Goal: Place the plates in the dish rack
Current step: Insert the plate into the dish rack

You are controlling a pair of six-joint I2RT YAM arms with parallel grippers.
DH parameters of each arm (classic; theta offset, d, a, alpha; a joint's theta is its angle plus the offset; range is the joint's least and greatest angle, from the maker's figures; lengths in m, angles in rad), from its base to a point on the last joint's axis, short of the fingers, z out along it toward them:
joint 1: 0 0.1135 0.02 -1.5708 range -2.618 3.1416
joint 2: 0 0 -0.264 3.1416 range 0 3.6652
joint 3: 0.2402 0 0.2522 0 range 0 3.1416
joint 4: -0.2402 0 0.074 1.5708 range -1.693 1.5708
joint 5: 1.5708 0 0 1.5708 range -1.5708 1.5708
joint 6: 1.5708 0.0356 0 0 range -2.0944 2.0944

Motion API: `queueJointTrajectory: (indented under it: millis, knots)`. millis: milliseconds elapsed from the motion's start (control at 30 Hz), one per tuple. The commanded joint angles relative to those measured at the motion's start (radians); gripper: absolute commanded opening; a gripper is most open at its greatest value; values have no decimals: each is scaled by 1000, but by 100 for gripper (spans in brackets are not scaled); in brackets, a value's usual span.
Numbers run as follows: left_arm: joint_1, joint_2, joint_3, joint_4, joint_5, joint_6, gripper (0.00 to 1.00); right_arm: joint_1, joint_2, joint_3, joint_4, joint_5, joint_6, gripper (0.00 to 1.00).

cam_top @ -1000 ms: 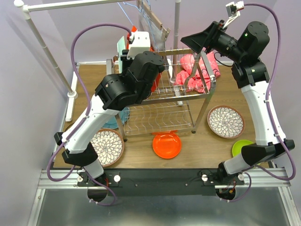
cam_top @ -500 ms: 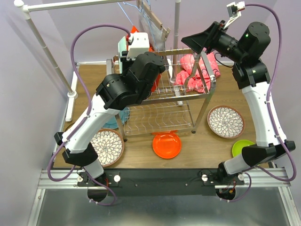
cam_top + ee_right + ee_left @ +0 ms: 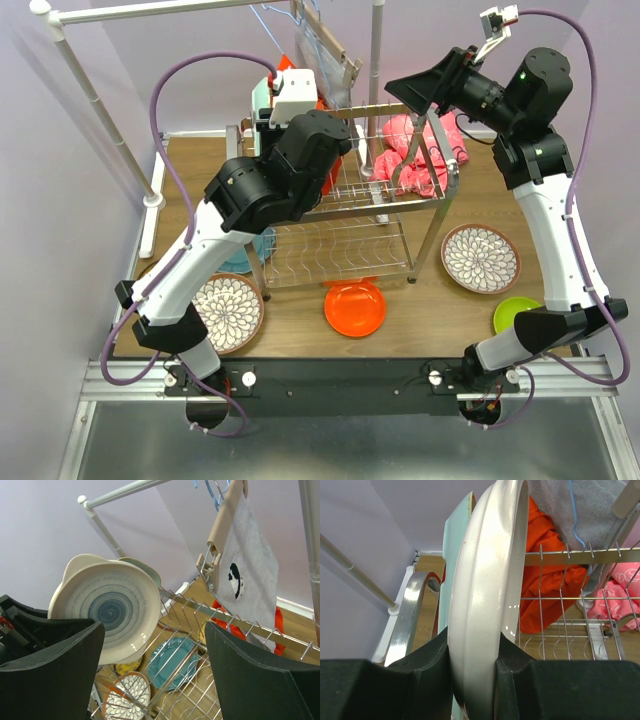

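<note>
In the left wrist view my left gripper (image 3: 472, 642) is shut on the rim of a white plate (image 3: 487, 580), held on edge over the left end of the chrome dish rack (image 3: 580, 555). A mint plate (image 3: 454, 560) stands just behind it. The right wrist view shows the white plate's blue spiral face (image 3: 107, 610). My right gripper (image 3: 155, 630) hangs open and empty, high above the rack's right side (image 3: 415, 85). On the table lie an orange plate (image 3: 355, 307), two floral plates (image 3: 230, 312) (image 3: 480, 258), a lime green plate (image 3: 515, 315) and a teal plate (image 3: 172, 662).
A white clothes rail (image 3: 100, 100) runs along the left and back, with a grey cloth on a hanger (image 3: 250, 570). Pink cloths (image 3: 420, 150) lie behind the rack's right end, and an orange cloth (image 3: 545, 580) behind its left. A small yellow plate (image 3: 127, 667) shows under the rack.
</note>
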Motion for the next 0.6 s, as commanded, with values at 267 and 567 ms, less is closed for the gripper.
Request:
queueJointTrajectory:
  millis: [267, 567]
  knots:
    - [-1, 10, 49, 170, -138, 207, 0, 9, -29, -15, -7, 18, -9, 90]
    - [-11, 18, 22, 223, -165, 255, 0, 8, -27, -15, -7, 22, -10, 90]
